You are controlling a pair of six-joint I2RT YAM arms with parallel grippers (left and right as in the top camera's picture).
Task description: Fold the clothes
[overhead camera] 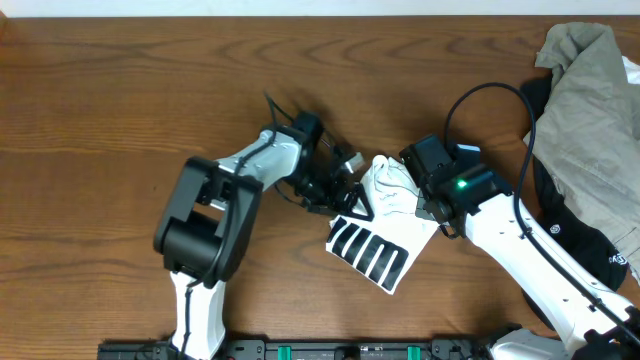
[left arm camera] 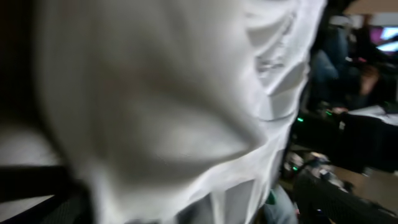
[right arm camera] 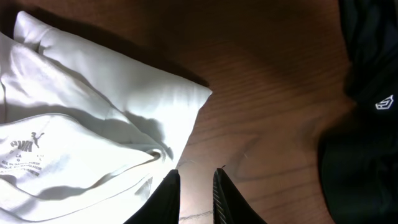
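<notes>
Left gripper (overhead camera: 348, 182) spread wide against shirt (overhead camera: 392, 195); right gripper (right arm camera: 195, 182) barely parted, empty, beside shirt edge.

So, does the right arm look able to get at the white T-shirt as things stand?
Probably yes. The right gripper hangs just beside a folded corner of the white T-shirt, with only table between and nothing blocking. Its nearly closed jaws would need opening first.

Bare table (overhead camera: 120, 90) is left open at twelve o'clock of the white T-shirt (overhead camera: 390, 215). At three o'clock the way is barred by the black garment (overhead camera: 585, 235), and at one o'clock by the grey-olive garment (overhead camera: 590, 100). The shirt is hemmed in closely by the left arm (overhead camera: 250, 170) at nine and the right arm (overhead camera: 520, 240) at four.
</notes>
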